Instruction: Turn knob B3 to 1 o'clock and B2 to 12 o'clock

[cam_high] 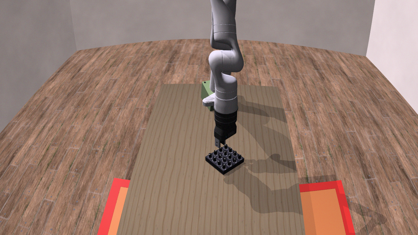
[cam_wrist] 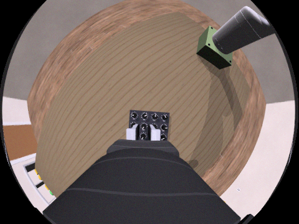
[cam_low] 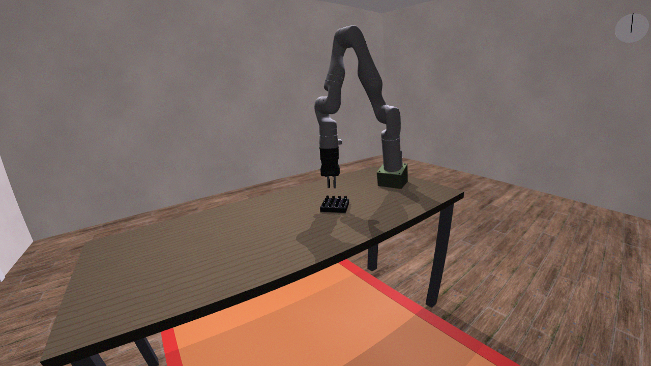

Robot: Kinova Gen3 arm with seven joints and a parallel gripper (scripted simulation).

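In the top view, the knob box (cam_high: 214, 167) (cam_low: 334, 209) (cam_wrist: 149, 114) lies flat on the desk (cam_high: 175, 131) (cam_low: 182, 254) (cam_wrist: 109, 78), turned so that one corner points toward the camera. It carries upright black knobs in a four-by-four grid; the printed names are too small to read. The gripper (cam_high: 221, 145) (cam_low: 331, 185) (cam_wrist: 143, 129) appears by the box's far corner, at the end of the Kinova arm (cam_high: 226, 61) (cam_low: 349, 36) (cam_wrist: 243, 31). Behind it, the green base block (cam_high: 205, 88) (cam_low: 392, 178) (cam_wrist: 215, 60) is partly hidden. Parts of an orange mat (cam_high: 321, 210) (cam_low: 295, 309) with a red border show on both sides of the desk.

The exterior view puts the gripper above the knob box, pointing down, with a gap between its tips and the knobs. The jaws are partly parted and released, with nothing between them. The base block stands on the desk near its far end, and the mat lies on the floor (cam_low: 523, 254) below.

In the wrist view, the jaws overlap the knob box, hiding some knobs, while others show between and beyond them. White lines are visible on several knobs, but I cannot tell their exact hours. A pale frame (cam_wrist: 32, 186) at the lower left is seen with small yellow and green items; whether it contains them is unclear.
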